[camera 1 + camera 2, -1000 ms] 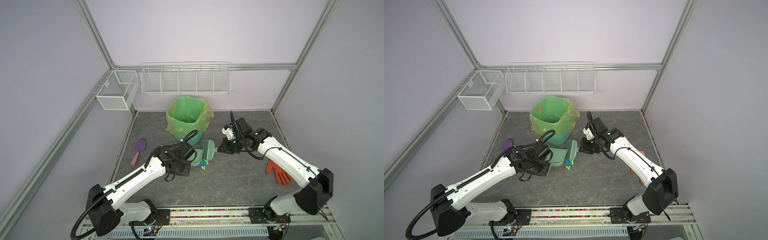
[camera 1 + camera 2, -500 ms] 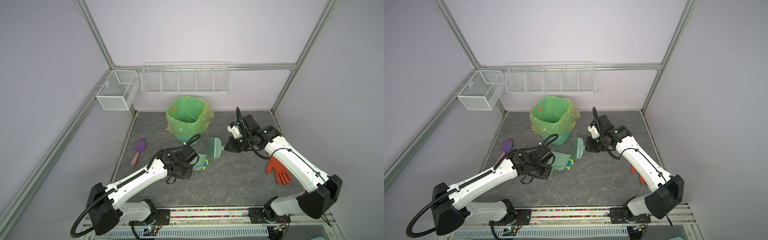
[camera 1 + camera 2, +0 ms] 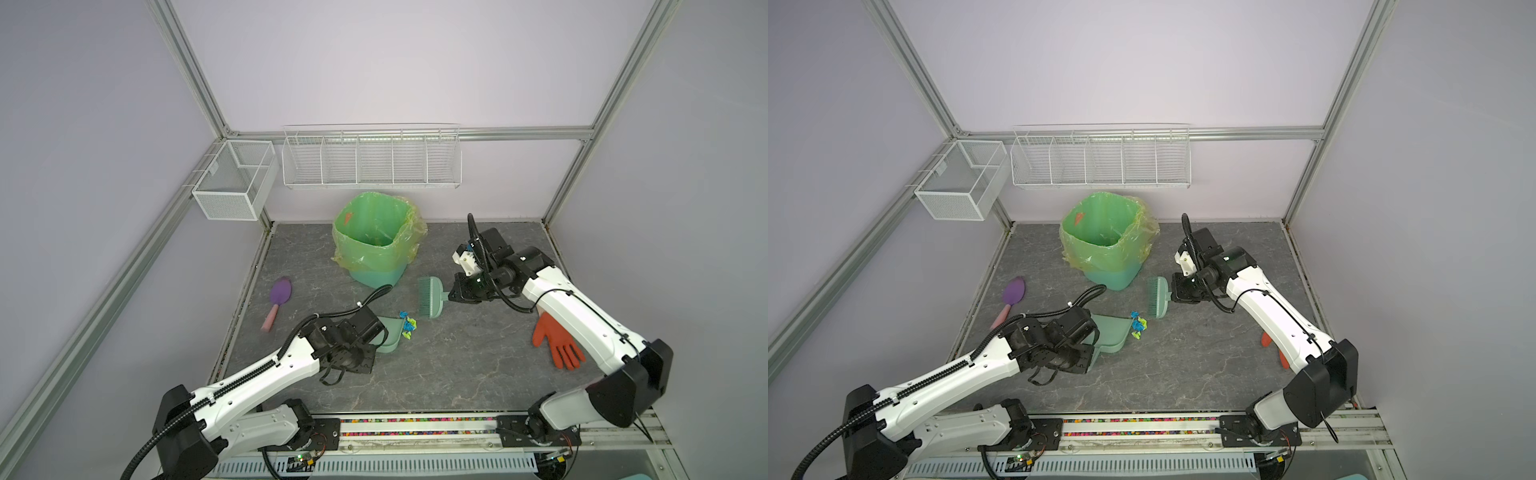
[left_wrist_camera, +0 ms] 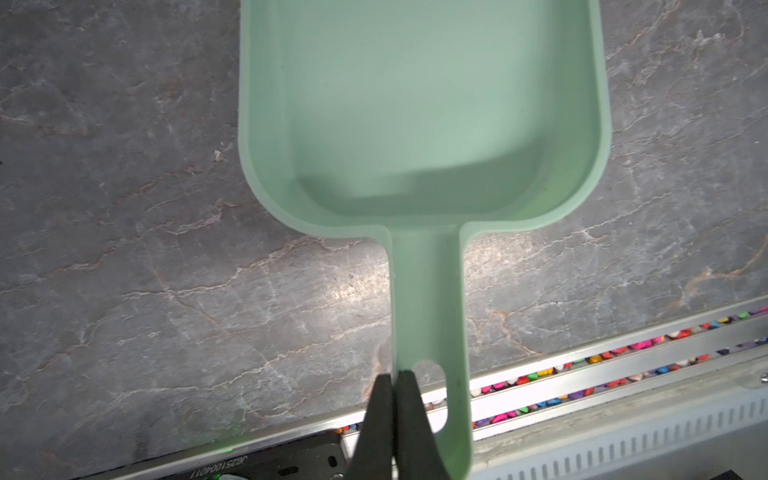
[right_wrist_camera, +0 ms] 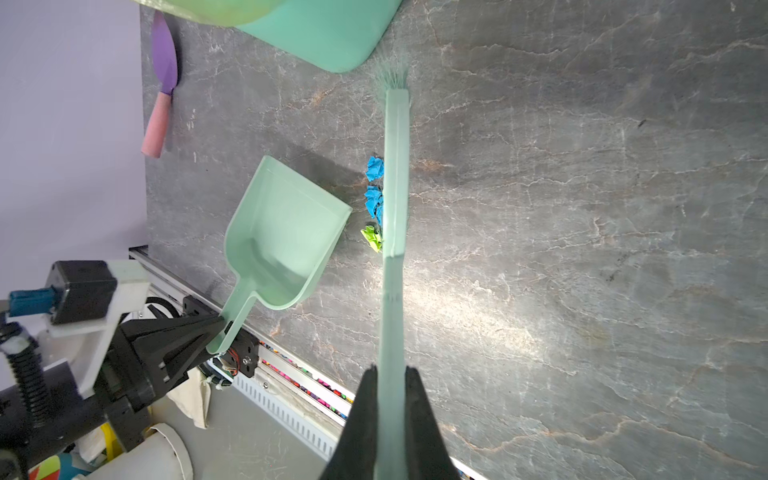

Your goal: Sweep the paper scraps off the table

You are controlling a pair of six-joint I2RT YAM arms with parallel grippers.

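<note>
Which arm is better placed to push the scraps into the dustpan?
Right. The right gripper is shut on the brush, and the paper scraps lie between it and the dustpan's open mouth. The left gripper only holds the dustpan's handle, so it should just brace.

The only legible marking is a code, roughly J8251004011, upside down on the black base plate (image 4: 266, 465).
</note>
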